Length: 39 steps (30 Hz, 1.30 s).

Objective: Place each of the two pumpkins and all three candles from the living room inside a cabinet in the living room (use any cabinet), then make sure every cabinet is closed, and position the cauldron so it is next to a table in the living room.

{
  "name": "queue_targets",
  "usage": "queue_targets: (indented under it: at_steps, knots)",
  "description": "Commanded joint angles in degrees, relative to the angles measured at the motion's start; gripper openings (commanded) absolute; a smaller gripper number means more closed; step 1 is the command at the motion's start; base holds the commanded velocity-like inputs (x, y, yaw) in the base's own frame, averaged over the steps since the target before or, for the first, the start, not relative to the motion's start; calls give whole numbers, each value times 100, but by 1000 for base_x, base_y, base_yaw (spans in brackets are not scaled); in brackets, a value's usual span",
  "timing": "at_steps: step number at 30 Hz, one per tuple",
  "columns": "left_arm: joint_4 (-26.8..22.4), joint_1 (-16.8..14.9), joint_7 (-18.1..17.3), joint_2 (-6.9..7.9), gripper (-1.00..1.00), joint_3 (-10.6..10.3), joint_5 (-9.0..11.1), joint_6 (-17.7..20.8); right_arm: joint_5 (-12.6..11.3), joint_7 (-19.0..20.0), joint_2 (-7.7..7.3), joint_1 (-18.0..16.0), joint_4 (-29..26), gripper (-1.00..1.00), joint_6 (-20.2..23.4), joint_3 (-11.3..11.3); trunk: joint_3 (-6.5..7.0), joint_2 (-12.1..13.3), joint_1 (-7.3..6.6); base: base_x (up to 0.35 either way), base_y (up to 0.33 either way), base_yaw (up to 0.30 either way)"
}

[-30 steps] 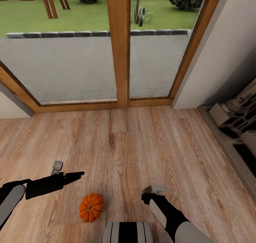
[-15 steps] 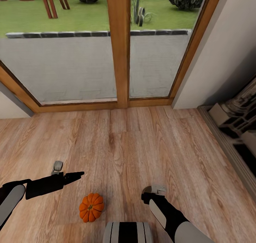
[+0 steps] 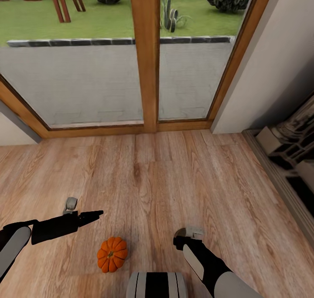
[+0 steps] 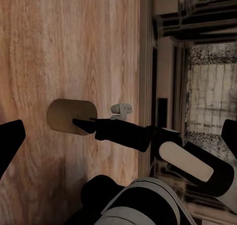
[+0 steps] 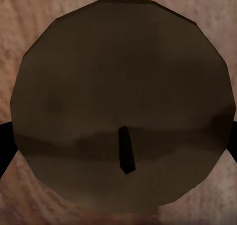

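Change since earlier frames: nothing is shifting; both arms, the pumpkin and the camera are keeping their places.
Pumpkin: small ribbed orange pumpkin (image 3: 112, 254) with a short brownish stem is sitting on the light wooden plank floor (image 3: 152, 180), just in front of the robot's grey-and-black trunk (image 3: 157, 285), between the two arms.
Candle: squat taupe-brown cylindrical candle (image 5: 121, 101) with a short dark wick is standing upright on the floor directly beneath the right gripper; the left wrist view is showing it as a dull tan drum (image 4: 71, 117) on the planks.
Right gripper: black right gripper (image 3: 183, 239) is pointing straight down at the floor, right of the pumpkin; its dark fingertips (image 5: 4, 148) are flanking the candle on either side, so the jaws are standing wide around it; contact cannot be told.
Left gripper: black left gripper (image 3: 93, 214) is hovering level above the floor, left of and beyond the pumpkin, apart from it; jaws are spread wide with nothing between them.
Surroundings: wood-framed glass doors (image 3: 146, 58) are facing a paved patio and lawn.
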Motion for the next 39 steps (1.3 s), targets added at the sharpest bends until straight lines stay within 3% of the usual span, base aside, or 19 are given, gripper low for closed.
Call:
queue_targets:
  at_steps: [1,15,21,25,26,29,30,31,34,38,39]
  knots:
    - [-1,-3,-19,3,100,3,-5,19,-46,-49,-2,-3,-10,-100,20,38,18,0,-4,0,0,0]
    - [-1,-3,-19,5,100,6,-8,24,-46,-49,-36,-3,-10,-100,29,32,329,19,-40,0,0,0]
    - [22,-3,-19,5,100,12,-21,26,-64,-11,-152,-3,-89,-100,62,20,462,27,-55,0,0,0]
    - [39,-3,-19,5,100,64,-23,26,-97,42,-358,-3,-291,-100,133,11,550,32,-65,0,0,0]
    - [42,-3,-19,6,100,76,-26,26,-197,51,-460,-3,-683,-100,280,10,572,33,-68,0,0,0]
    - [44,-3,-19,10,100,83,-26,27,-621,52,-558,11,-1873,-100,877,23,639,37,-76,0,0,0]
    - [44,-3,-19,11,100,84,-28,27,-733,50,-647,18,-2202,-100,1052,28,661,39,-78,0,0,0]
    - [46,-3,-19,13,100,89,-29,27,-884,48,-862,26,-2634,-100,1273,38,683,40,-81,0,0,0]
    - [51,-3,-19,14,100,110,-30,27,-1078,48,-1060,31,-2901,-100,1409,39,750,44,-89,0,0,0]
    - [53,21,-19,39,100,222,-22,30,-1338,47,-1125,32,-3175,-100,1725,44,838,49,-99,0,0,0]
    - [53,61,-19,128,100,252,-3,30,-1359,47,-1129,32,-3234,-100,1782,51,860,51,-102,0,0,0]
